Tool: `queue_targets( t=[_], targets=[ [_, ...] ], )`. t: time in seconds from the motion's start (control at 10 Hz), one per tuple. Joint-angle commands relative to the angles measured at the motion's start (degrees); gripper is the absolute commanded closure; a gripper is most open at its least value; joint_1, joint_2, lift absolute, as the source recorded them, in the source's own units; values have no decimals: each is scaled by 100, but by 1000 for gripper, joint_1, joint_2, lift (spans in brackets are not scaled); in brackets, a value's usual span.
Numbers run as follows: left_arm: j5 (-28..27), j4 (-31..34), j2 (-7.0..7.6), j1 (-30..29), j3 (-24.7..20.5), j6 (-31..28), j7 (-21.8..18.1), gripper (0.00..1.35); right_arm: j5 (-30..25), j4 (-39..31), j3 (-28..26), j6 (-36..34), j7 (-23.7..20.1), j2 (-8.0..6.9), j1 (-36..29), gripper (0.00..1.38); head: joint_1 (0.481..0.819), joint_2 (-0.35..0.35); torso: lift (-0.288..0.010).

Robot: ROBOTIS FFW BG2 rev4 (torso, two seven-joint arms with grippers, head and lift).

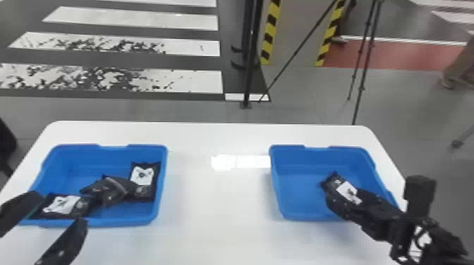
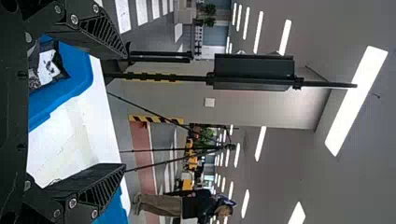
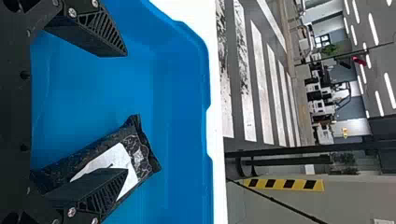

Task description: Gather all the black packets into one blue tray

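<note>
the left claw [image 1: 59, 209] gapes by packets [image 1: 144, 176] in the left tray [image 1: 95, 156]. the right claw [image 1: 345, 203] — also spread — hangs over a packet [image 1: 347, 193] in the right tray [image 1: 314, 158].

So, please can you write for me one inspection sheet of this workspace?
Surface: white table, bright reflections on top.
Job's things: left tray has at least three black packets, partly overlapping; right tray has one packet. Not yet gathered in one tray.
Clutter: nothing seen.
Left gripper: jaws apart, at left tray's near side.
Right gripper: jaws apart, over right tray; one jaw partly hides the packet.
Cables: nothing seen for certain.
Surroundings: black stand and tripod beyond the table.
</note>
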State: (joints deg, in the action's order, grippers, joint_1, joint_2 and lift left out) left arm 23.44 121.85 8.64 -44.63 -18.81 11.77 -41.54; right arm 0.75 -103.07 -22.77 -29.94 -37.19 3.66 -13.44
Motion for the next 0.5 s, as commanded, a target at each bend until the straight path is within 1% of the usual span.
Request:
queue_targets(
  t=[0.0, 0.2, 0.4],
  targets=[
    [10, 0, 15, 34, 8, -37, -3, 216, -52, 302, 3, -1, 1, 74, 149, 142, 695, -114, -110],
    [21, -28, 33, 76, 53, -122, -29, 216, -247, 710, 3, -71, -43, 214, 445, 140, 695, -128, -110],
    [33, -70, 59, 160, 110, -150, -56, 220, -509, 1061, 3, -113, -43, 293, 712, 136, 695, -151, -110]
  ],
)
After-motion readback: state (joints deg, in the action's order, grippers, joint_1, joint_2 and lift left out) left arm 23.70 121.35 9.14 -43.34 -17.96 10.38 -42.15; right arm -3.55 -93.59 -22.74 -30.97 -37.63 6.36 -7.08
